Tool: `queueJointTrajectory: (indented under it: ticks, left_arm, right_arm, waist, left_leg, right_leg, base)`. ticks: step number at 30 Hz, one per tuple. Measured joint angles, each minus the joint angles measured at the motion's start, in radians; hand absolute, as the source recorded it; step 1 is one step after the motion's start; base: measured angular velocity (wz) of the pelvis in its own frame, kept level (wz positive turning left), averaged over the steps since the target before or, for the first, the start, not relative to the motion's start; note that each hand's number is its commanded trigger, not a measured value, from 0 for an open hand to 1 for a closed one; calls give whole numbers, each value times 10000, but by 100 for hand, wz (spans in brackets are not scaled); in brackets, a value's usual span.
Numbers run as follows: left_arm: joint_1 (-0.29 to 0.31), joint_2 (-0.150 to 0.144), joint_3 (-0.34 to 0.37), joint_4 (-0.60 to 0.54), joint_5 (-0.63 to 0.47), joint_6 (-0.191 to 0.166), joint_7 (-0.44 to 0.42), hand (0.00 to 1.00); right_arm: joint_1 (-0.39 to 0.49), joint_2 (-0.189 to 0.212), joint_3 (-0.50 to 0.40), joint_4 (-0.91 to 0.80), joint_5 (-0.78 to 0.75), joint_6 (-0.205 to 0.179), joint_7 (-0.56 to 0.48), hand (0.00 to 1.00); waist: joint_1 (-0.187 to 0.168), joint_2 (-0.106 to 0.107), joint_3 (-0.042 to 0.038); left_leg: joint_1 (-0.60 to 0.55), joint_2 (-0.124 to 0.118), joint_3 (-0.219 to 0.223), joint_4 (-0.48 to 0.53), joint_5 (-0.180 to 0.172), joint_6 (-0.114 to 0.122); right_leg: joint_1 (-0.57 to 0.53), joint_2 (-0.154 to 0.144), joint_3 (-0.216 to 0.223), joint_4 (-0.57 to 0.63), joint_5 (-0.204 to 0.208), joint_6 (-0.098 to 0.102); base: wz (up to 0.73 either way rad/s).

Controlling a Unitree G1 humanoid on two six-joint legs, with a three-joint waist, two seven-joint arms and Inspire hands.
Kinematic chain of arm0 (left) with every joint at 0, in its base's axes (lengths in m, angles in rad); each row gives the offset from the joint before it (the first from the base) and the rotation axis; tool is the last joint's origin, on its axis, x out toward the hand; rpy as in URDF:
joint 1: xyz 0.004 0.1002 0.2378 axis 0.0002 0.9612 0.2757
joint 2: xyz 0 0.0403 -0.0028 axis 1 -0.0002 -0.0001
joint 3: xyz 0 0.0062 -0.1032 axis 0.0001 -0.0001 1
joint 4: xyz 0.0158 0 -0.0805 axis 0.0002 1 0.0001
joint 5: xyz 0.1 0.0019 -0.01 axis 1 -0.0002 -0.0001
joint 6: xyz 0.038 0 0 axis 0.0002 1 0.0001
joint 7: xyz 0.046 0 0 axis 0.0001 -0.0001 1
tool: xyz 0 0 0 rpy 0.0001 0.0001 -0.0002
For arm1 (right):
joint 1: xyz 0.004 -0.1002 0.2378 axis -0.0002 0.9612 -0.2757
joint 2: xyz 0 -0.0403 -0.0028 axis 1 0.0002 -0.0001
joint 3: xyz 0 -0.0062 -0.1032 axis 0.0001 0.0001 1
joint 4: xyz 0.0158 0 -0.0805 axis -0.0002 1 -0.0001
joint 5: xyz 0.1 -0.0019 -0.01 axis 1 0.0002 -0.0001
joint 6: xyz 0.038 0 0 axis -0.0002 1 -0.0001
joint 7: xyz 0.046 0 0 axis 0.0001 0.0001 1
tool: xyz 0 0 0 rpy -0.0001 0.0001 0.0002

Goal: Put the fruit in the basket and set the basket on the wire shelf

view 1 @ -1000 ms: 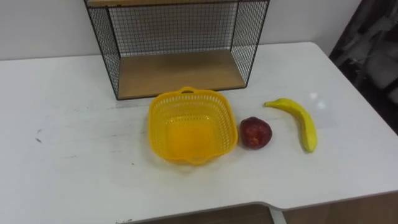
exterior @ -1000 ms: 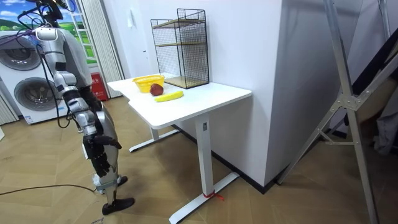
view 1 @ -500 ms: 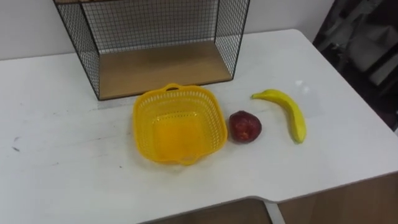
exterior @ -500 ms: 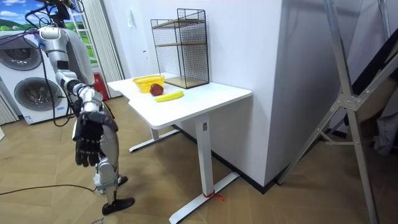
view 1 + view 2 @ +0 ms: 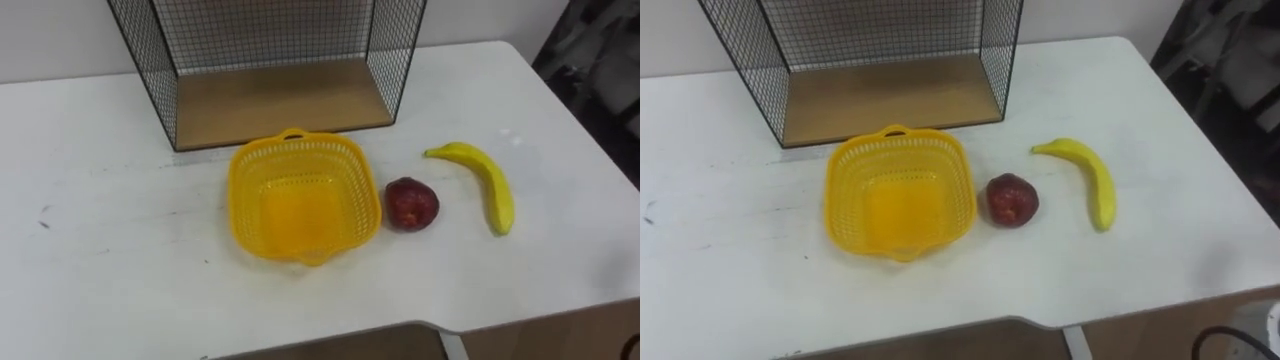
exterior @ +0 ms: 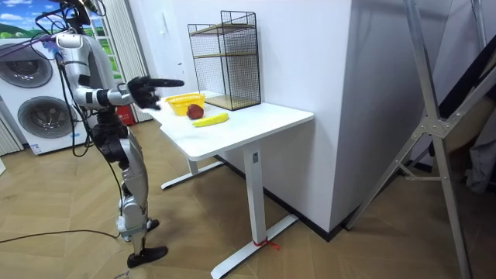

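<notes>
Its shell is silver-grey, with dark joints and a black robot hand [image 6: 145, 91].

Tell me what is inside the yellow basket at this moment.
Nothing: the basket has its whole mesh bottom showing bare, with no part of it covered. The apple and the banana lie outside it, on the table to its right.

The right hand [image 6: 146, 91] is up from low beside the robot's leg and now stretches forward at chest height, fingers straight, toward the table [image 6: 256, 124].
</notes>
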Motion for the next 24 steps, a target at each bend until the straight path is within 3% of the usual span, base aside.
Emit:
queueJointTrajectory:
  ticks: [6, 12, 18, 24]
  left_arm:
    - [52, 14, -232, 23, 114, -21, -54, 0]
    - [-18, 88, -608, -48, 148, -26, -74, 0]
    - [48, 163, -609, -202, 502, -95, -78, 0]
    - [-8, 266, -901, -203, 701, -72, -263, 0]
  right_arm:
    - [-35, -264, 901, -248, -611, 63, 1785, 0]
    - [-46, -1057, 2075, -153, -776, 300, 3884, 0]
    - [-45, -1065, 2663, -139, -860, 507, 5684, 0]
    - [-53, -1070, 3409, -142, -2411, 567, 6848, 0]
  waist:
    - [166, -136, 23]
    - [310, -122, 22]
    - [447, -273, 22]
    - [691, -275, 15]
  left_leg:
    - [-24, 16, 20, -27, -2, -3]
    - [76, 23, -20, -20, -2, -4]
    - [55, 15, -158, -17, -3, -5]
    - [63, 9, -243, 1, -5, -8]
  right_leg:
    - [9, 7, -1, 13, 6, -10]
    - [133, 10, -20, -37, 9, -14]
    - [217, 6, -127, -60, 9, -13]
    - [312, 11, -183, -164, 16, -23]
  base:
    - [0]
    - [0]
    - [6]
    - [3]
